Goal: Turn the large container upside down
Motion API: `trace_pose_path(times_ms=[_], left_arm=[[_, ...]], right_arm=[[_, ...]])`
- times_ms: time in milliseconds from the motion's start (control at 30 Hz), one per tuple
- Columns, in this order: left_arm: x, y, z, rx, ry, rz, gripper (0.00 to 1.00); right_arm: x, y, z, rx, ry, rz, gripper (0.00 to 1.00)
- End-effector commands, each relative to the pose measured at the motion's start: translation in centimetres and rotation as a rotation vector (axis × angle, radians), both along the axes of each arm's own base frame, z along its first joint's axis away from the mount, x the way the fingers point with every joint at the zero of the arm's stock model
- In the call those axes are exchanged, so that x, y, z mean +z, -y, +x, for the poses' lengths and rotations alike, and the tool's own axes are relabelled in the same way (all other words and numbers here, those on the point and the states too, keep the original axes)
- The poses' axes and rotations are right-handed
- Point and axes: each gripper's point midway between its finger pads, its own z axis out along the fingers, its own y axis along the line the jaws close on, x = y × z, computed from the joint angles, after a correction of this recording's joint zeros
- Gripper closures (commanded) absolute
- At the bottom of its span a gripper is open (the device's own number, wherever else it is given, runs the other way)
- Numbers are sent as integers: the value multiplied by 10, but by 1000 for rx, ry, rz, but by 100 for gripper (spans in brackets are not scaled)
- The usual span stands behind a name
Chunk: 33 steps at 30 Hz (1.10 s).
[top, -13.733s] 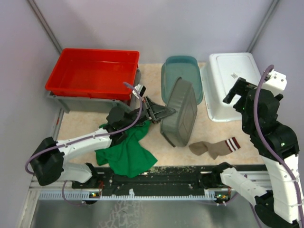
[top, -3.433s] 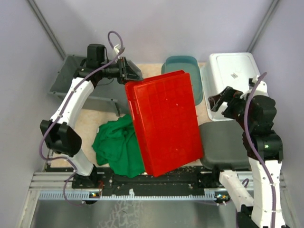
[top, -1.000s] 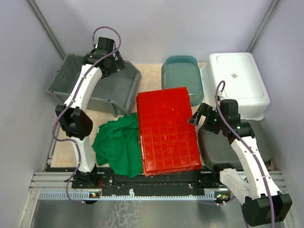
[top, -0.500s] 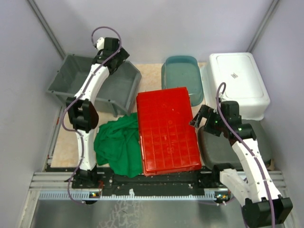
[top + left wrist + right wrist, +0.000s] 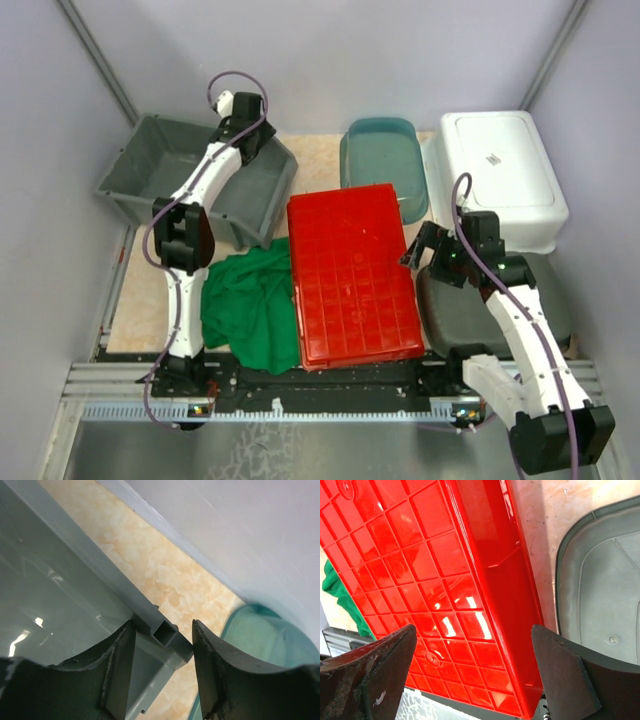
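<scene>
The right gripper (image 5: pixel 474 630) is hanging spread wide and gripping nothing, hovering over the right long edge of the red container (image 5: pixel 445 580). The left gripper (image 5: pixel 162 635) is also parted. Its fingers are straddling a rim corner of the grey bin (image 5: pixel 75 545) without clamping it, though the left finger may be brushing the rim.

Seen from the top camera, the red container (image 5: pixel 350 280) is lying bottom-up in the middle of the table (image 5: pixel 315 165), its ribbed grid underside facing the ceiling. By my reading the grey bin is the large container, so the flip itself is still to be done. It is sitting open side up, far and to the left of the red container.

A green cloth (image 5: pixel 245 305) is lying against the red container's left side, partly tucked under it. A dark grey tray (image 5: pixel 540 310) is sitting just to its right, under the right arm. A teal tub (image 5: pixel 380 160) is touching its far edge. A white tub (image 5: pixel 495 170), also bottom-up, is resting farther right and back.

That white tub is carrying a small printed sticker (image 5: pixel 492 158), too small to read. No brand or lettering is showing on the red container.
</scene>
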Motion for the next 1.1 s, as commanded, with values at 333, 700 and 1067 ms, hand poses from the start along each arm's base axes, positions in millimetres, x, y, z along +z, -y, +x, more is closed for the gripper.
trace_pose_path(times_ms=[333,700,1067], left_arm=[[-56,5,-109,-346,-285,237,67],[-54,18,-155,-561,-344,304,100],[-56,-4,-217,-621,-410,414,100]], right_arm=[[16,-8,26,23,89,19,3],[11,-10,21,42,85,31,3],[7,-13,10,60,82,50,3]])
